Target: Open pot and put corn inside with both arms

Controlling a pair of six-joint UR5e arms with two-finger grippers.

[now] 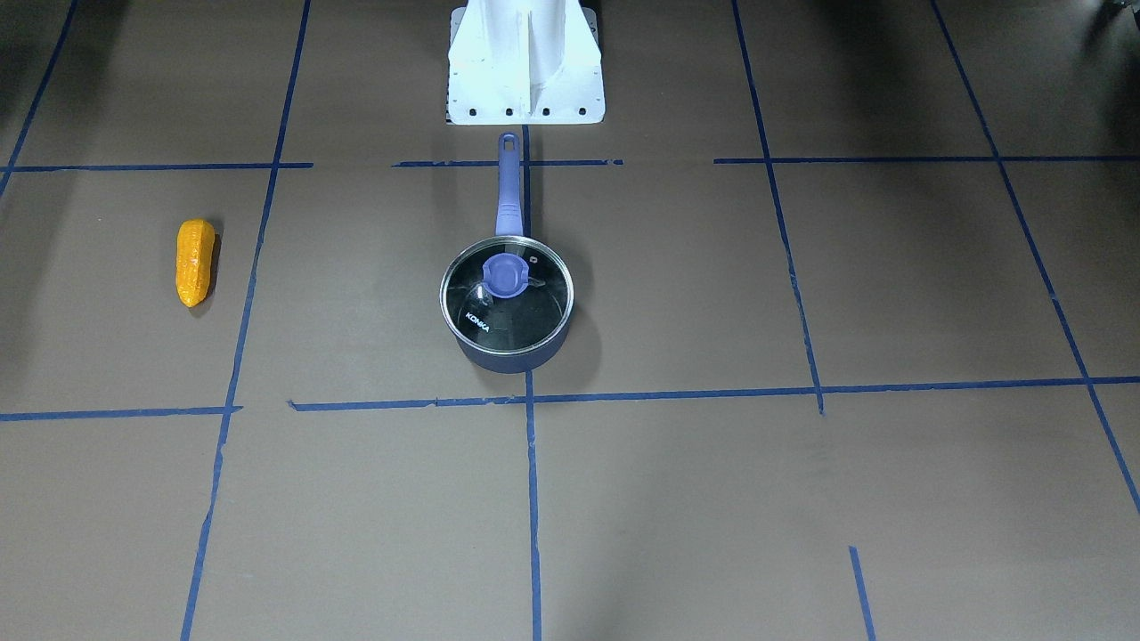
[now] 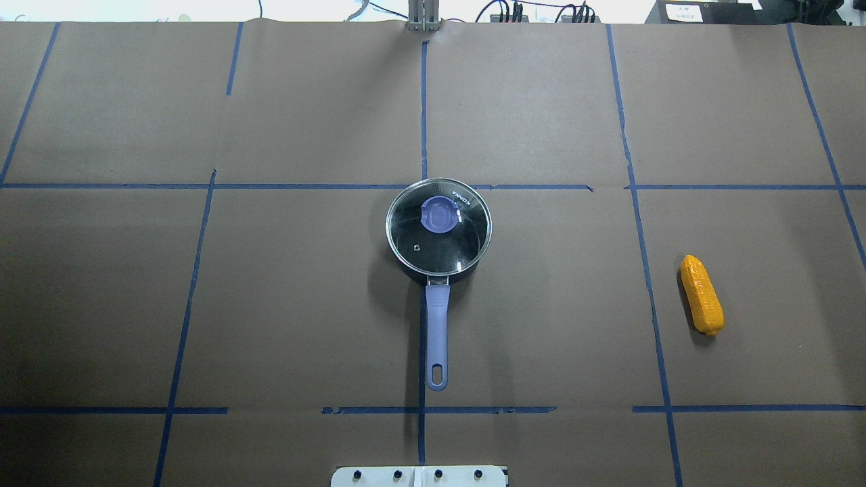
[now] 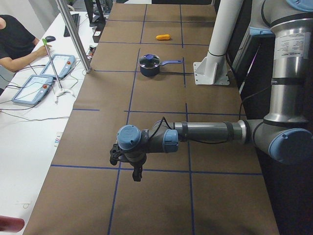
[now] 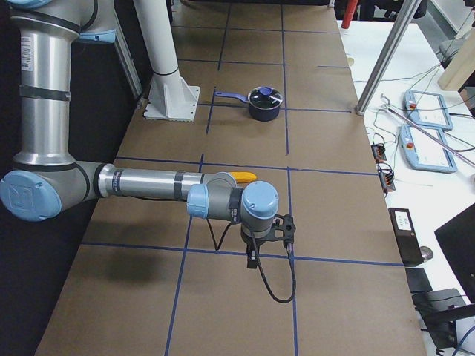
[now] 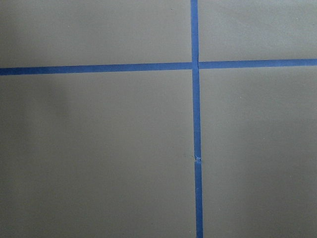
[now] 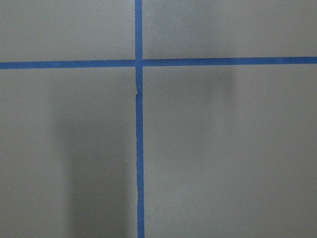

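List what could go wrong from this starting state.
1. The lid covers the pot, and its small knob is the only grip. An off-centre pinch may slip or drag the pot.
2. The corn lies on its rounded side and may roll when pinched.

A small dark blue metal pot (image 1: 512, 359) sits upright in the middle of the brown bench (image 1: 802, 499). Its round glass lid (image 1: 530, 312) with a blue knob (image 1: 505, 273) is on top, so the pot is closed. Its long light-blue handle (image 1: 508, 191) sticks out straight toward the robot.

A little bumpy orange-yellow toy corn cob (image 1: 195, 262) lies on its side on the bench. It is well apart from the pot, on the robot's right.

The grey left arm (image 3: 205, 132) and the grey right arm (image 4: 145, 183) reach out over the two far ends of the bench, well apart from the pot. The left end effector (image 3: 137, 175) and the right end effector (image 4: 253, 259) point down. I cannot tell how their fingers stand.
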